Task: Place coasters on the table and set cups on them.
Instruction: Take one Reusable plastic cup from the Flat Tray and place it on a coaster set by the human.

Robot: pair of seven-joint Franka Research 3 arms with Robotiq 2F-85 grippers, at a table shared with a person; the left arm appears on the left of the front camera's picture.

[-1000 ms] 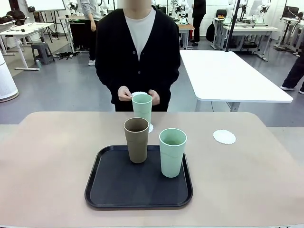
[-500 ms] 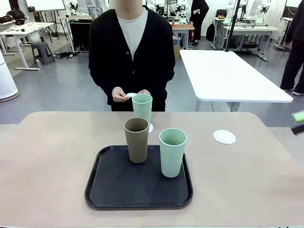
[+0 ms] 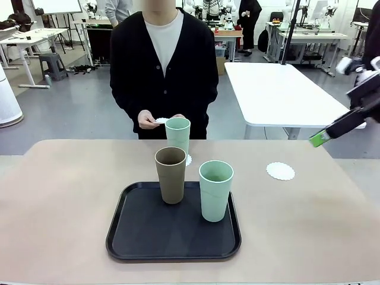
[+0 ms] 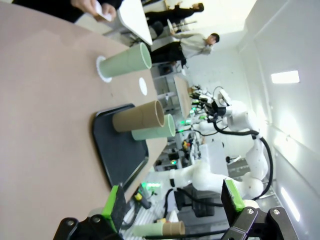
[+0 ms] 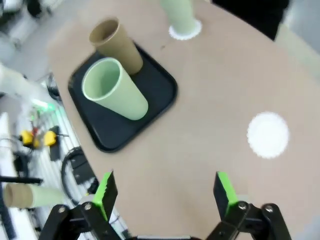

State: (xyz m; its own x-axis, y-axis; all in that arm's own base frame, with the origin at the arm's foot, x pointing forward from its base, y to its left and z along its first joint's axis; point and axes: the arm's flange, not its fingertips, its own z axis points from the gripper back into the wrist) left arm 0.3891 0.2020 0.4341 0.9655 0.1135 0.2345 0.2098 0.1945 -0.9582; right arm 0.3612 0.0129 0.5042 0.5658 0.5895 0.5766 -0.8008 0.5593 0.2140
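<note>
The left gripper (image 4: 175,201) hangs well off to the left of the black tray (image 3: 142,237), rolled sideways. Its two green-padded fingers are spread wide with nothing between them. On the tray's far half the tan cup (image 3: 171,176) stands upright. Just beside it on the right stands the near mint cup (image 3: 215,191), also upright. Beyond the tray's far edge the far mint cup (image 3: 177,135) stands on the first coaster (image 3: 188,160), which lies on the table (image 3: 59,196). Farther past the tray, across the table, the person's hands (image 3: 147,119) are drawn together at waist height, pinching the held coaster (image 3: 161,120) between the fingertips. To the right of the tray and well apart from it, the bare coaster (image 3: 280,171) lies flat on the table. The right gripper (image 5: 165,192) hovers high, farther right of the tray than that coaster. Its arm comes in from the right edge and slants down toward the tray. Its fingers stand wide apart and hold nothing.
</note>
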